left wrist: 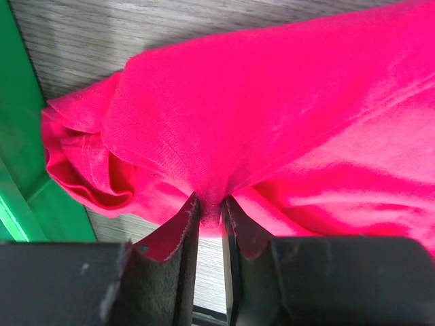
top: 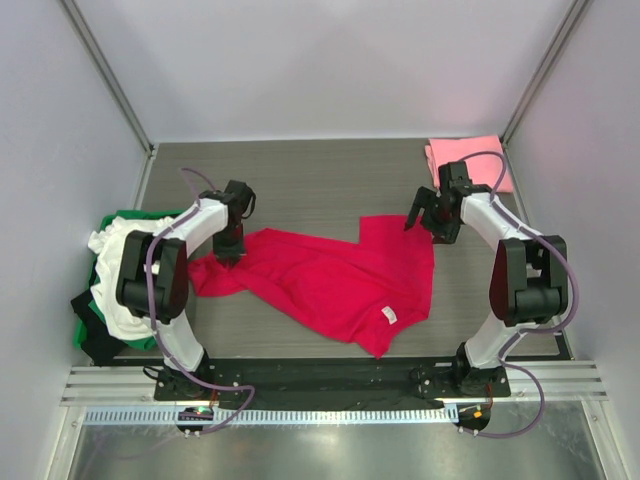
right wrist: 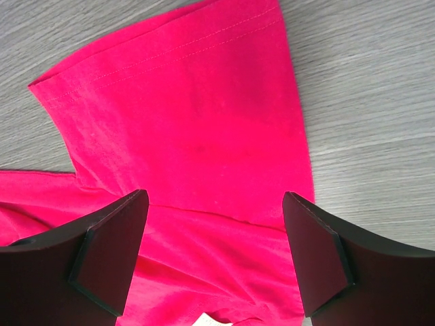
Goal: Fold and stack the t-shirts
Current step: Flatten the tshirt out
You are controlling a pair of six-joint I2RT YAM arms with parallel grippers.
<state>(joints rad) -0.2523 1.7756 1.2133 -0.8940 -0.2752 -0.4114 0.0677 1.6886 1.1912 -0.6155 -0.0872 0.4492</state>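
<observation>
The crimson-red t-shirt lies crumpled across the middle of the table, its white neck tag near the front. My left gripper is shut on a pinch of the red t-shirt at its left end. My right gripper is open above the shirt's far right sleeve, jaws wide apart, holding nothing. A light pink t-shirt lies folded at the far right corner. A white t-shirt hangs over the crate at the left.
A green plastic crate holding cloth stands at the left edge of the table; its green wall shows close to my left gripper. Grey walls and metal posts surround the table.
</observation>
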